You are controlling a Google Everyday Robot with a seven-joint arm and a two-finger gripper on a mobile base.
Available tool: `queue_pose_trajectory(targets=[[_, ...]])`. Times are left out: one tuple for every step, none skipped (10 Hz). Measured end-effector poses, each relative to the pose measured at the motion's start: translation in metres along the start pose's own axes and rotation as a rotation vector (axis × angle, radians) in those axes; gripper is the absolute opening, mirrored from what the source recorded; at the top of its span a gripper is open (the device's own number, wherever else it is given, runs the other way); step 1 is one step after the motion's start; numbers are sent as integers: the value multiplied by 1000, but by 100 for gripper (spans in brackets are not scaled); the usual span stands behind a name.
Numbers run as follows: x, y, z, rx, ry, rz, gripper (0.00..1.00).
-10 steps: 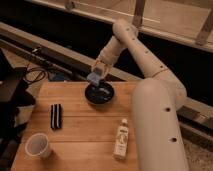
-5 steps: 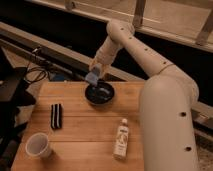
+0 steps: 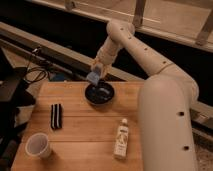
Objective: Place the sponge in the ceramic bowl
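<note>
My gripper (image 3: pixel 95 74) hangs just above the far left rim of the ceramic bowl (image 3: pixel 100 93), slightly open around the light-blue sponge (image 3: pixel 93 77). The sponge is tilted in the air, a little above the bowl and over its left edge. The bowl is round, dark and glossy and sits on the wooden table (image 3: pixel 85 135) near its far edge. The white arm reaches in from the right and bends down to the gripper.
A black block with white stripes (image 3: pixel 56 115) lies on the table's left side. A whitish plastic cup (image 3: pixel 39 145) stands at the front left. A small white bottle (image 3: pixel 120 138) lies to the front right, beside the robot's white body (image 3: pixel 167 130). Cables lie on the floor at the left.
The gripper with the sponge has stayed nearly in place over the bowl's left rim, and the arm's upper part has shifted slightly.
</note>
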Motion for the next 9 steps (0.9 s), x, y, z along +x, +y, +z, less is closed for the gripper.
queue_pose_trajectory(targets=[[1,0,4,-23,-17,17,36],[3,1,7,-38,-29,37,46],[4,1,8,-48,-36,48,56],[5,3,9,-57,-41,59,65],[6,4,10,-63,-41,67,76],[6,5,10,-68,-38,73,80],[6,6,10,-71,-34,77,80],[7,5,9,-69,-22,82,80],[7,5,9,-65,-14,87,80]])
